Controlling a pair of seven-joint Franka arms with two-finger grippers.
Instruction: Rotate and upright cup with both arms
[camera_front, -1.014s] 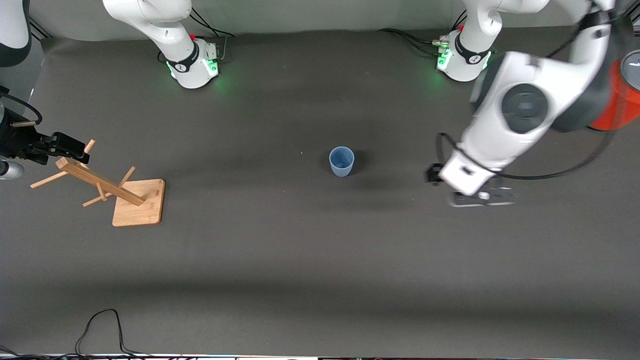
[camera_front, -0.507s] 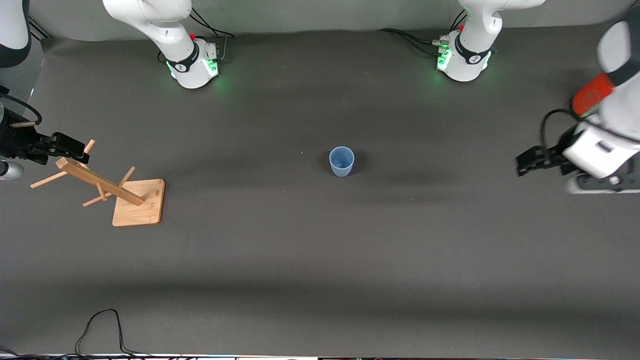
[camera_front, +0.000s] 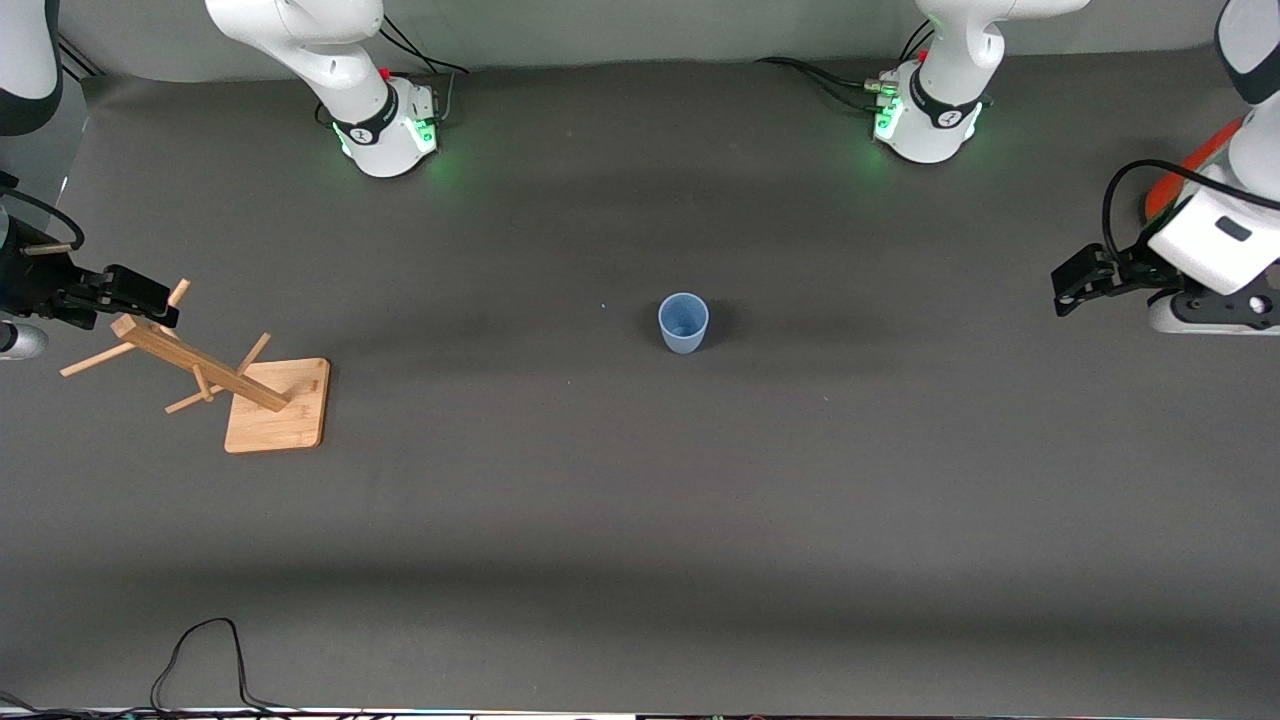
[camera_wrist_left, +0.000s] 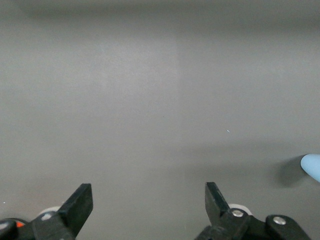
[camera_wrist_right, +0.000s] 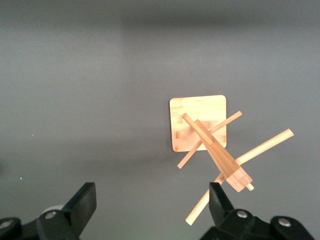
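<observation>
At the middle of the counter (camera_front: 640, 520) the cup (camera_front: 683, 322) stands upright, mouth up, touched by neither arm, so the task looks essentially finished; at most, parking the arms is left. Out at three o'clock from the cup, the left tool (camera_front: 1068, 286) hangs over the left arm's end of the counter, jaws wide and empty. Toward nine o'clock, the right tool (camera_front: 135, 295) waits over a wooden peg rack (camera_front: 275, 405), its jaws likewise wide in the right wrist view and holding nothing.
</observation>
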